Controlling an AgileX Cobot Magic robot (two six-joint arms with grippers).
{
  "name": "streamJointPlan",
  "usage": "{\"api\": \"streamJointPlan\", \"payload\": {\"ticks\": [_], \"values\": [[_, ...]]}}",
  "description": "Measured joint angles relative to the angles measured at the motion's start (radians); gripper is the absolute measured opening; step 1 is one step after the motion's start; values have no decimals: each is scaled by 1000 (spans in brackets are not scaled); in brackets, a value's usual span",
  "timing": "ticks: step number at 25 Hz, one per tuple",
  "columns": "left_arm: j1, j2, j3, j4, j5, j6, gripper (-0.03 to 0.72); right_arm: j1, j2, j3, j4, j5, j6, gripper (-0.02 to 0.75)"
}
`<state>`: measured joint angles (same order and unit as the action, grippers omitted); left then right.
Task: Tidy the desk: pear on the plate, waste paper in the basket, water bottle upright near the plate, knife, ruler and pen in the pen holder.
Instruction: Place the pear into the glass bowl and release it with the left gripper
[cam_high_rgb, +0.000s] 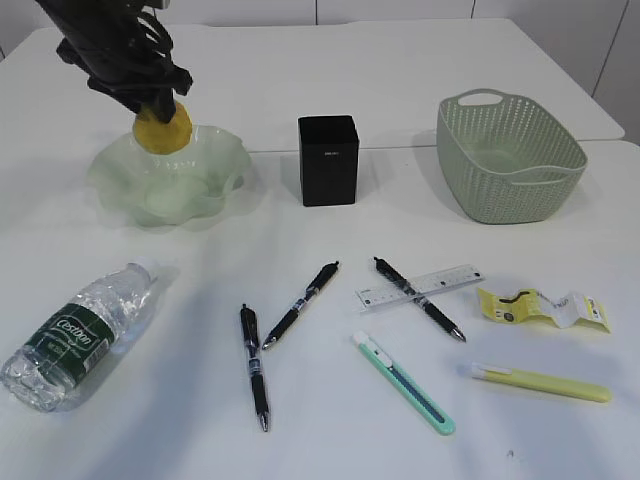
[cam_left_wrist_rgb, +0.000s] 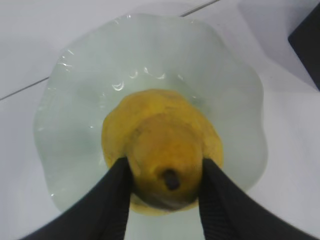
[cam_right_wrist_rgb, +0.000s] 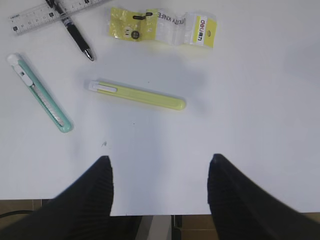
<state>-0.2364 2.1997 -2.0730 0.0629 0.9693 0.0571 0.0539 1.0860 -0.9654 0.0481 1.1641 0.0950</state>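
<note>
Left wrist view: my left fingers (cam_left_wrist_rgb: 167, 200) pinch the pear (cam_left_wrist_rgb: 162, 150) on both flanks, stem end toward the camera, right over the middle of the plate (cam_left_wrist_rgb: 75, 100).
Step in hand: set the pear in the plate; I judge it hangs well above the glass, not touching it.
Doing it well: lower gently to the centre, part the fingers only once it rests, then lift straight up; a round fruit may roll toward the wavy rim.
Right fingers (cam_right_wrist_rgb: 160, 170): spread wide, holding nothing, above the table's near edge.
Table (cam_high_rgb: 320, 440): plain white, with a seam across the back.
On it: bottle (cam_high_rgb: 80, 335) lying flat at 8 o'clock; black holder (cam_high_rgb: 328, 160) at centre back; basket (cam_high_rgb: 510, 155) at 2 o'clock, empty; paper (cam_high_rgb: 545, 305) at 4 o'clock; ruler (cam_high_rgb: 420, 287), pens and cutters toward 6 o'clock.
Room: pale wall behind; floor glimpsed under the table edge.
</note>
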Motion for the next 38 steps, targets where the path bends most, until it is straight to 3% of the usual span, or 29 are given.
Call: {"api": "streamJointPlan", "payload": {"ticks": [20, 38], "values": [[54, 156, 0, -39, -89, 0, 289, 0, 0, 0, 0, 31, 2, 473], [57, 180, 0, -39, -102, 0, 289, 0, 0, 0, 0, 46, 2, 473]]}}
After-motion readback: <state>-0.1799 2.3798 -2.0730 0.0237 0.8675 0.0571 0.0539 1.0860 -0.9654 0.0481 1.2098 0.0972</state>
